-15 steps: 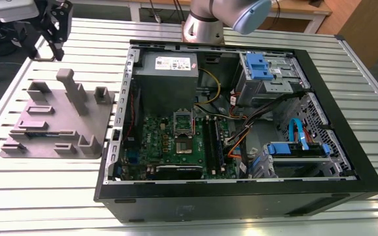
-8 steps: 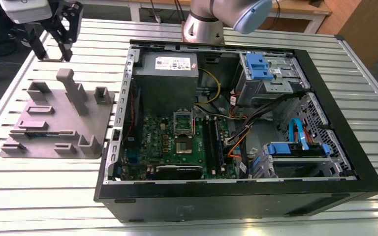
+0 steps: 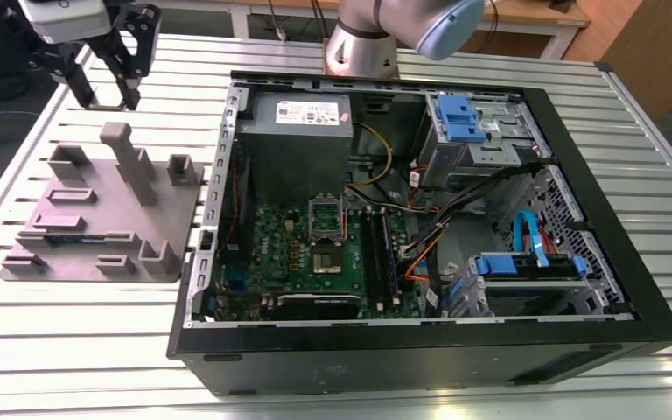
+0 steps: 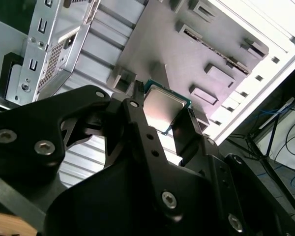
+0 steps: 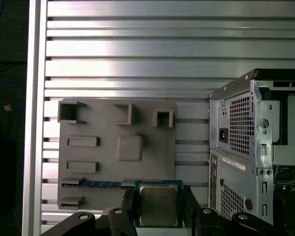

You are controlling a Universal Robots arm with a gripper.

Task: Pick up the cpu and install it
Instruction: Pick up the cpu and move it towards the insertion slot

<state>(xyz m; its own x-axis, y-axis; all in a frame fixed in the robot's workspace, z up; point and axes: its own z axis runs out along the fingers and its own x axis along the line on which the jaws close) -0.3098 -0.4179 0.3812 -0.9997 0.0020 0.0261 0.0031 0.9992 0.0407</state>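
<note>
Two black fingers [image 4: 141, 125] of my gripper [image 3: 105, 86] are clamped on opposite edges of the cpu [image 4: 163, 109]. The chip is held between them with its silver lid facing the camera, as I see in the second wrist view. In the exterior view, the gripper hangs at the far left over the slatted table [image 3: 67, 350]. Beneath it lies the grey fixture plate [image 3: 102, 223] with its raised blocks, and the chip is held off that plate. To the exterior view's right of the gripper is the open computer case [image 3: 430, 354]. Inside it are the green motherboard [image 3: 295, 262] and its bare socket [image 3: 325, 229], well apart from the gripper.
</note>
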